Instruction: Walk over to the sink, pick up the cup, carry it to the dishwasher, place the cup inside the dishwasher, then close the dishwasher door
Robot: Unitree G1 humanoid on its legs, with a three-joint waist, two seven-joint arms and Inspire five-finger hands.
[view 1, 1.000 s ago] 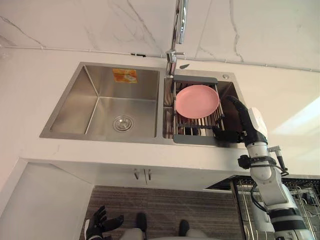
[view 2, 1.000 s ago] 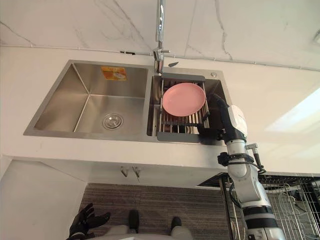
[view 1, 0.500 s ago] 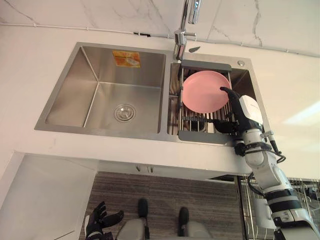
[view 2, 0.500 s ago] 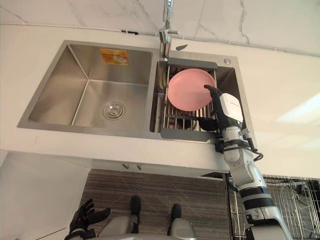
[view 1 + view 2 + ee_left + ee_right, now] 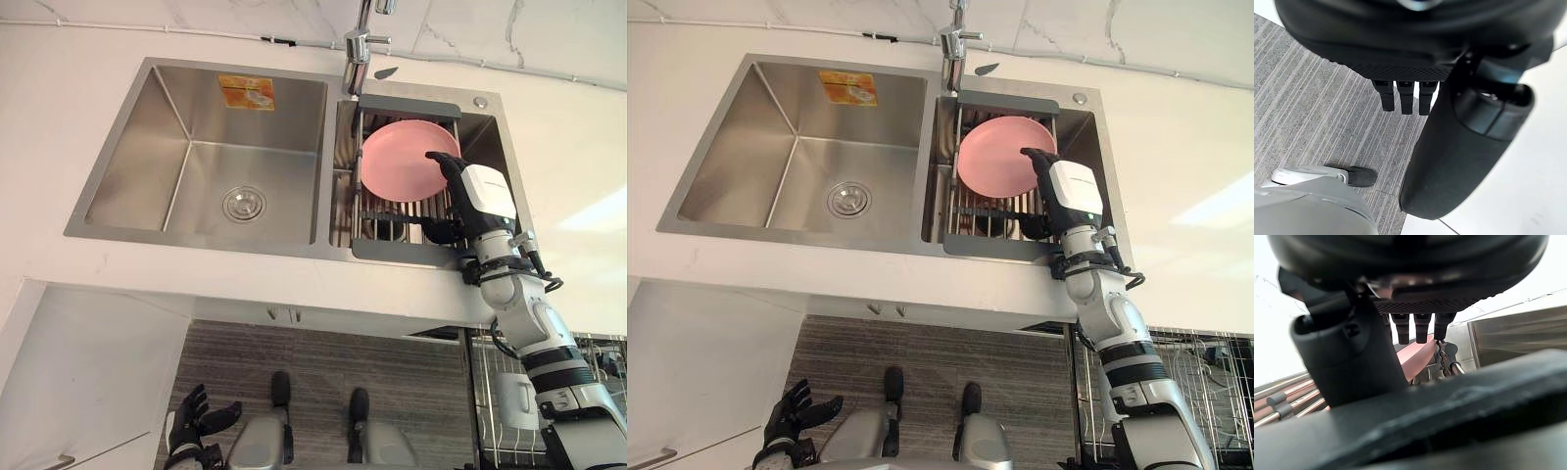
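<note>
My right hand (image 5: 477, 199) reaches over the right sink bowl, fingers straight and thumb spread, holding nothing. Its fingertips (image 5: 1031, 154) lie at the right edge of a pink plate (image 5: 397, 162) that leans in a grey drying rack (image 5: 407, 250). The right wrist view shows the straight fingers (image 5: 1415, 325) with the pink plate (image 5: 1415, 357) just past them. Below the plate a small dark round rim (image 5: 385, 229) sits in the rack; I cannot tell whether it is the cup. My left hand (image 5: 201, 423) hangs low by the floor, open.
A steel double sink (image 5: 127, 220) is set in a white counter (image 5: 578, 186), its left bowl bare around a drain (image 5: 243, 204). The faucet (image 5: 358, 44) stands behind the divider. A wire dishwasher basket (image 5: 1210, 377) shows at the lower right, below the counter.
The camera has moved in and the view has shifted. My right hand has gone from the rack's right side toward the plate, its fingertips now at the plate's edge. The left hand stays low.
</note>
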